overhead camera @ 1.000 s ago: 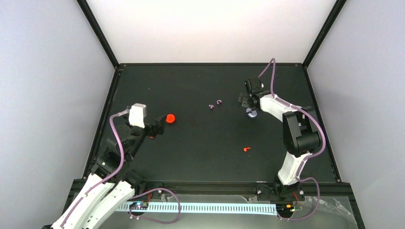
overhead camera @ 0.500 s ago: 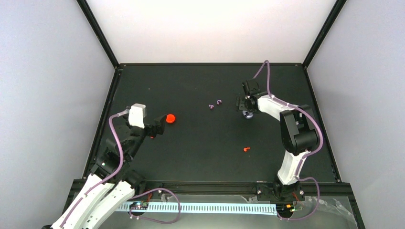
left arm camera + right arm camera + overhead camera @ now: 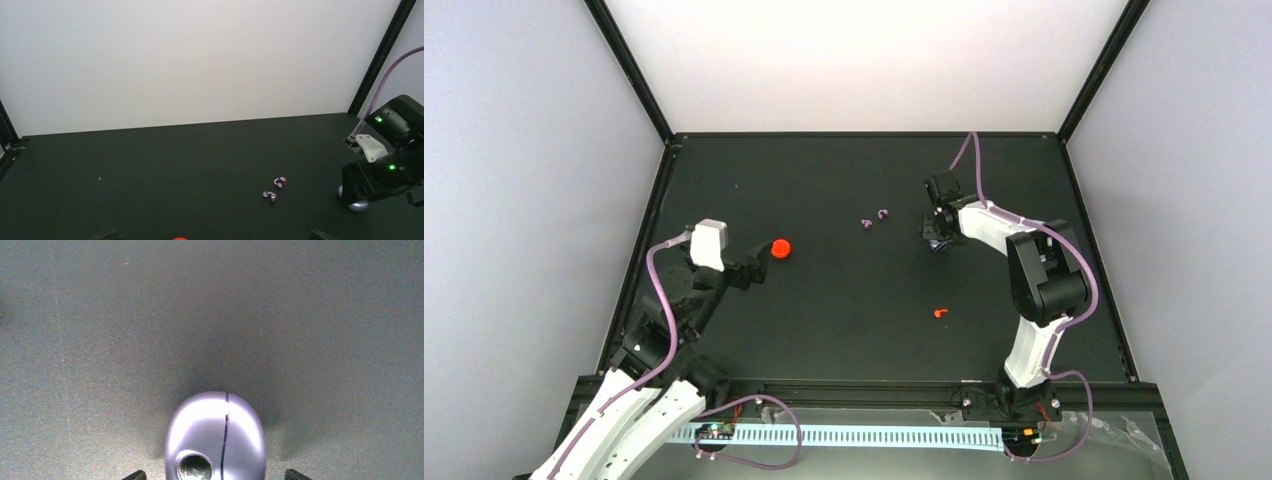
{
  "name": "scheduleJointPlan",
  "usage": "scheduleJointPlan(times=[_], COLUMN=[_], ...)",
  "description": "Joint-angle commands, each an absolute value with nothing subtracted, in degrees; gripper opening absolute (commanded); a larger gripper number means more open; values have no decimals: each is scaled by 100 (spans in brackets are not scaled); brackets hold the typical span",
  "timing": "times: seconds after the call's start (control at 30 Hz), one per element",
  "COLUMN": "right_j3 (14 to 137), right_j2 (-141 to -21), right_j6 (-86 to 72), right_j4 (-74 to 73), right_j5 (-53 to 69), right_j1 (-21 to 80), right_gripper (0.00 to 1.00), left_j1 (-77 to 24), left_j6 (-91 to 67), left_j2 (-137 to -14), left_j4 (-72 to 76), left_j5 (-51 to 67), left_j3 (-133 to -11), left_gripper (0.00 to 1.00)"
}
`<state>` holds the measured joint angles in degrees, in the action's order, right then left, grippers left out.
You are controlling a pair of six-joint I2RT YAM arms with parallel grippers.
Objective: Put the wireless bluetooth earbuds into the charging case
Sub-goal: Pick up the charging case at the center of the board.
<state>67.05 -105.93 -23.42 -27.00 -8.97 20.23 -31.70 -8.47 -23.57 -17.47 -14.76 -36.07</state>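
Observation:
The charging case [image 3: 216, 437] is a pale lavender pebble with its lid shut, a dark seam down its top. It lies on the black mat between the fingertips of my right gripper [image 3: 215, 475], which stands open with a gap on each side of the case. From above, the right gripper [image 3: 938, 235] covers most of the case [image 3: 941, 245]. Two tiny purple earbuds [image 3: 866, 224] [image 3: 883, 213] lie side by side to its left, also seen as the earbuds [image 3: 271, 195] [image 3: 280, 182] in the left wrist view. My left gripper [image 3: 759, 266] is open and empty, far to the left.
A round red cap [image 3: 780, 249] lies just beyond the left gripper's tips. A small red bit [image 3: 940, 313] sits on the mat nearer the front, right of centre. Black frame rails [image 3: 864, 134] border the mat.
My right gripper has slid left and down over the charging case, and its jaws have narrowed around it. The left arm has drawn back slightly.

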Motion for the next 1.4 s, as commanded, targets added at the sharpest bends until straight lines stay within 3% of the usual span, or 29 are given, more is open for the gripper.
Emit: scheduleJointPlan(times=[0.0,0.67,1.0,1.37], right_j3=[6702,7089,7077,6657], right_j2=[-10687,-11105,-11094,-10267], right_j6=[-2299,-2353,-2320,-2289], right_j4=[-2873,-3233,-3257,-2963], right_j5=[-1133,-1263,-1223,-1227], right_j1=[2021,2162,2162,2170], right_gripper=[71,57,43,38], left_j1=[-3220,-3230,-3234,-3227], left_j6=[-773,-746,-738,-729], left_j2=[-2294,-2331,-2276,-2238], left_j4=[-1694,-1660,-1673,-1666], left_j5=[-1437,-1468,-1503,-1572], left_j3=[-3621,-3612,-3612,-3588], left_gripper=[99,99,99,99])
